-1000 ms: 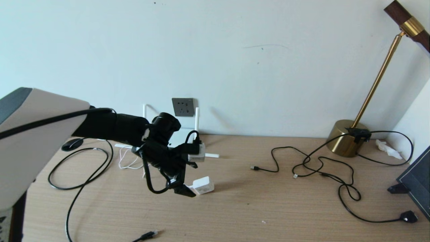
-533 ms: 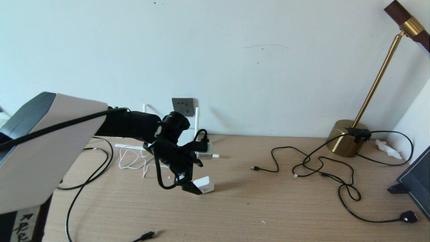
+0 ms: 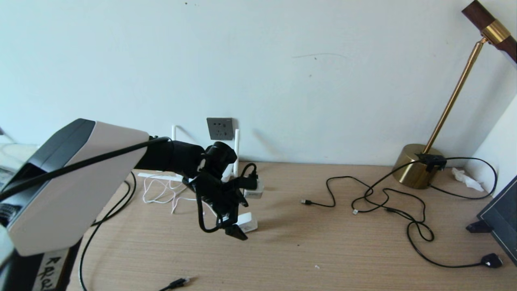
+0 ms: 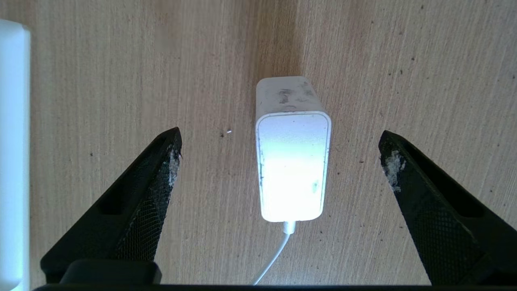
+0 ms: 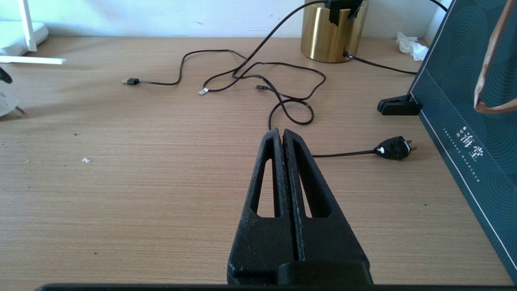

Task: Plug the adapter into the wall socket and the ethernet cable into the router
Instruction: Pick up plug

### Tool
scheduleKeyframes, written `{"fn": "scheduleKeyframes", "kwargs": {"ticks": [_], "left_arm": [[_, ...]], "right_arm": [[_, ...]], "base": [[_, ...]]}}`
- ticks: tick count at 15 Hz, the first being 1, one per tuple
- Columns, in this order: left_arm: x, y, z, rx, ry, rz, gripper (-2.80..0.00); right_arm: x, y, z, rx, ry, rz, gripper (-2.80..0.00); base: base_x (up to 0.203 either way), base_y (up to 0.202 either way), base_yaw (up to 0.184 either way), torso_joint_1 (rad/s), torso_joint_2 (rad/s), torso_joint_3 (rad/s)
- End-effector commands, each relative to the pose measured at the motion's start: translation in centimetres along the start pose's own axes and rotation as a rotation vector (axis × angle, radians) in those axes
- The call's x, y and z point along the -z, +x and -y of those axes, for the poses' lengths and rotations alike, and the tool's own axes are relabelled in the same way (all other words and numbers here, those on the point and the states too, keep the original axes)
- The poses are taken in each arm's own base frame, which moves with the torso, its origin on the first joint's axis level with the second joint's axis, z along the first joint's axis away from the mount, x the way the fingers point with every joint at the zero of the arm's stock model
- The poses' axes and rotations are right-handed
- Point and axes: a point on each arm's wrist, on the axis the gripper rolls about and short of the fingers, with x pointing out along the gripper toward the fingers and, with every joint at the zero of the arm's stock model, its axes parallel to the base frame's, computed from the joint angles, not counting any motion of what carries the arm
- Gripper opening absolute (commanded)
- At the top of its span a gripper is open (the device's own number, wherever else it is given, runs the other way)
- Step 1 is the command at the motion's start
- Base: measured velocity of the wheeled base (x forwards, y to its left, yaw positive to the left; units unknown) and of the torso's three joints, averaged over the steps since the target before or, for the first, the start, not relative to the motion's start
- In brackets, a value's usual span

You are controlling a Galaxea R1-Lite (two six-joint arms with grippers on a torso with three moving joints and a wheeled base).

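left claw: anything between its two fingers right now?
Yes. The left wrist view shows the adapter lying on the table between the fingers of the open left claw, neither touching it; its cord runs back toward the wrist.

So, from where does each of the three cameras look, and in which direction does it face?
Head: from above, facing the wall socket; shows the left arm and open left gripper around the adapter.
Left wrist: behind the fingers, straight down at the adapter on the table.
Right wrist: low over the table, behind the shut right gripper, toward the lamp base.
Shared: head and left wrist both show the adapter.
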Motion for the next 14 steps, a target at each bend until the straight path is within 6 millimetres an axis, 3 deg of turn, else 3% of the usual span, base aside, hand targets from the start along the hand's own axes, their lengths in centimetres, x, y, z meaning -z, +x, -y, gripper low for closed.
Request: {"fn": "scheduleKeyframes", "kwargs": {"ticks": [1,5,6,14], "left_arm": [[0.22,0.29,0.05,0.010,0.000,-0.006,0.00],[0.44,0.71,-0.05,0.015,-0.006,-0.011,0.00],[0.39,0.77,-0.04,0.014,-0.003,-0.010,-2.80],[0.20,0.65,-0.13,0.003,0.007,-0.001,-2.80]], "right_arm": [[-0.01,0.00,0.00,0.000,0.000,0.001,-2.80],[-0.01,0.00,0.00,0.000,0.000,0.001,-2.80],[-0.01,0.00,0.00,0.000,0.000,0.001,-2.80],[-0.01,0.00,0.00,0.000,0.000,0.001,-2.80]], "base": [[0.000,0.000,0.000,0.000,0.00,0.000],[0.000,0.000,0.000,0.000,0.00,0.000],[0.000,0.000,0.000,0.000,0.00,0.000],[0.000,0.000,0.000,0.000,0.00,0.000]]}}
